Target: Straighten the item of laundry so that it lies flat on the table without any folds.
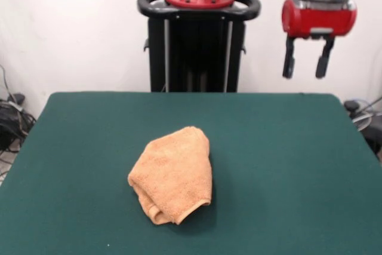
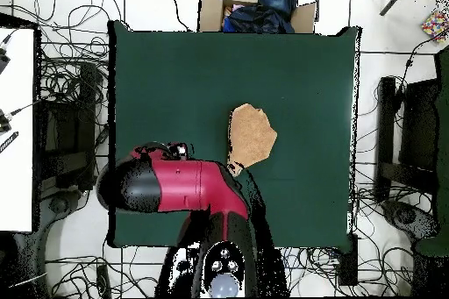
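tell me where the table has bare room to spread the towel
The towel sits bunched near the middle of the table. Bare felt borders it on every side, widest toward the left and right edges in the front view. The gripper hangs open above the far edge, holding nothing.

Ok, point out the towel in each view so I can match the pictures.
Front view: the towel lies bunched and folded just left of the middle of the green table, toward the near edge.
Overhead view: the towel lies right of the table's middle.
Shared landmark: the red arm, beside the towel overhead.
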`<state>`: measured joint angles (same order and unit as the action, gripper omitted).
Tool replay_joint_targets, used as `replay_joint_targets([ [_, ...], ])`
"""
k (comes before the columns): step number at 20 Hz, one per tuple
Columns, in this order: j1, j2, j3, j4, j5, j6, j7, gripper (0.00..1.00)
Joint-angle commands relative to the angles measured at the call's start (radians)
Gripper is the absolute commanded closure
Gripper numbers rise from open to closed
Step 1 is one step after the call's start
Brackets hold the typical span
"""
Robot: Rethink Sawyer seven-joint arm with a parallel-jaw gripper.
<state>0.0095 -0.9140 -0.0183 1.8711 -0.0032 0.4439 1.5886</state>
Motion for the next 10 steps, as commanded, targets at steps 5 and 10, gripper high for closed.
replay_joint_targets([
  [5, 0.025, 0.156, -0.083, -0.104, 0.021, -0.053, 0.269, 0.0],
  [10, 0.011, 0.182, -0.082, -0.122, 0.013, -0.061, 0.236, 0.0],
])
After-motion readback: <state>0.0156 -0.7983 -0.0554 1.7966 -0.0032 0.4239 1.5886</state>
